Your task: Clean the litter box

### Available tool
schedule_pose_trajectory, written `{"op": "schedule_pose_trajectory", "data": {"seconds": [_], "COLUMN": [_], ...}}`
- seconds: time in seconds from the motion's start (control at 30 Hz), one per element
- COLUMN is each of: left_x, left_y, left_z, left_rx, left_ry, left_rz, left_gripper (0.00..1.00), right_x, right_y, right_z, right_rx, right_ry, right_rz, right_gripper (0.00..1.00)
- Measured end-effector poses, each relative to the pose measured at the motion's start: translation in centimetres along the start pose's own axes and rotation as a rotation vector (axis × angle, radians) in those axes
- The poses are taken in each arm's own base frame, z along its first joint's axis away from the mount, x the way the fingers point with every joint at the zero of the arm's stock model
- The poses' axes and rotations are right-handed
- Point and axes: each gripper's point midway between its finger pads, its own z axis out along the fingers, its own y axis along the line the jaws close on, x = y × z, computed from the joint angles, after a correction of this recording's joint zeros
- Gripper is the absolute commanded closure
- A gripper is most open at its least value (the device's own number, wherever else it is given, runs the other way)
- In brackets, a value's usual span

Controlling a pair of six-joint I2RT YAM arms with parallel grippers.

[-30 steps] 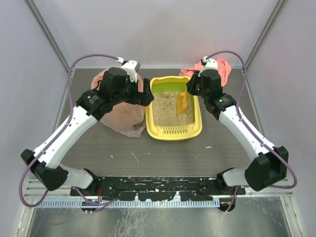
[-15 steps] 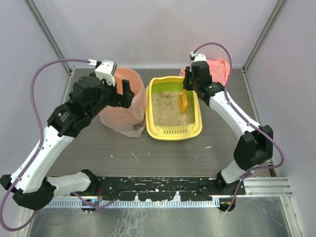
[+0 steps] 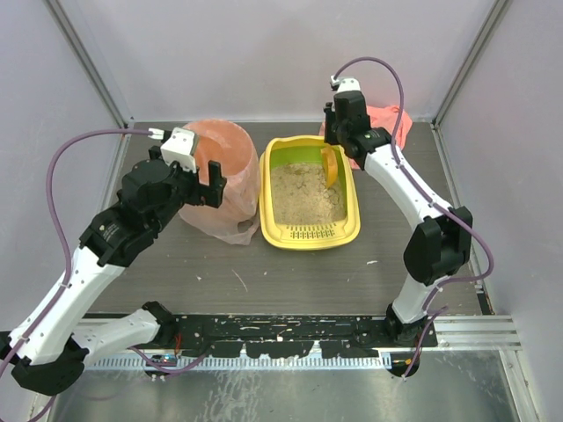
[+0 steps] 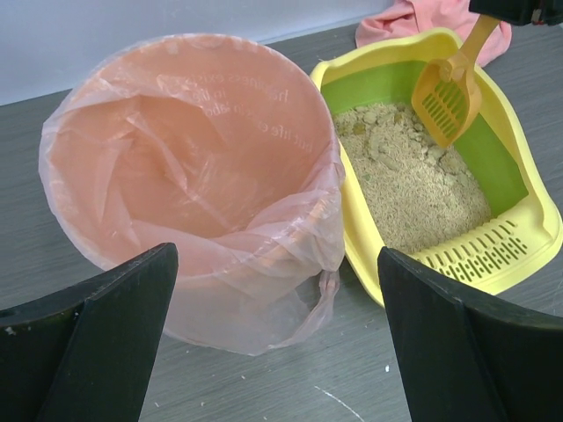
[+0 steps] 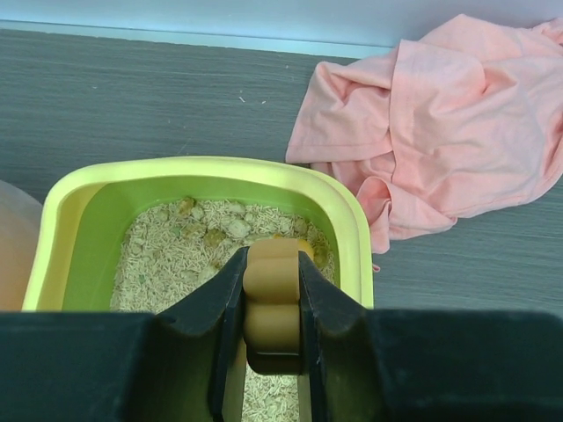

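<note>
The litter box [image 3: 310,236] is a yellow tray, green inside, holding beige litter with several clumps [image 5: 218,232] at its far end. My right gripper [image 3: 338,141] hangs over the box's far right corner, shut on the handle of an orange slotted scoop [image 5: 273,299]. The scoop's blade [image 4: 447,98] is tilted beside the right inner wall, just above the litter. In the left wrist view the litter box [image 4: 528,237] lies to the right. My left gripper [image 3: 189,178] stands open above the near left side of the bin, its fingers [image 4: 114,308] wide apart and holding nothing.
A round bin lined with a pink bag [image 3: 224,189] stands touching the litter box's left side, and the bag [image 4: 176,149] looks empty. A pink cloth [image 3: 391,123] lies crumpled at the back right, beside the box. Grey walls close in the back and sides.
My left arm has pulled back leftward and nearer off the bin, uncovering its mouth. My right arm has swung toward the back, carrying the scoop from mid-box to the far right corner.
</note>
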Motion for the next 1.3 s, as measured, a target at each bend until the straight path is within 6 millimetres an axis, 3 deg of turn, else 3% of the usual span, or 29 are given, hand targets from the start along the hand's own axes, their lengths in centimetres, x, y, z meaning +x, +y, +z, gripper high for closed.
{"op": "schedule_pose_trajectory", "data": {"seconds": [0.2,0.4,0.9,1.13,1.3], "left_x": [-0.4,-0.1,0.5,0.5,0.8], "left_y": [0.2,0.1,0.2,0.2,0.1], "left_z": [0.1,0.4,0.7,0.9,1.1], "left_rx": [-0.01,-0.011,-0.014,-0.015,-0.011], "left_ry": [-0.023,-0.015,-0.006,-0.001,0.008], "left_rz": [0.0,0.003,0.006,0.006,0.008], "left_gripper": [0.02,0.02,0.02,0.02,0.02], "right_x": [1.8,3.3,2.5,4.1,5.5], "right_y": [0.1,1.1,3.0,3.2,2.8], "right_z": [2.0,2.5,-1.6,-2.5,-2.9], "right_rx": [0.008,-0.065,-0.217,-0.23,-0.224], "right_ry": [0.056,0.048,-0.028,0.063,0.059], "right_rz": [-0.039,-0.045,0.009,0.028,0.045], "right_gripper": [0.99,0.99,0.99,0.98,0.87]}}
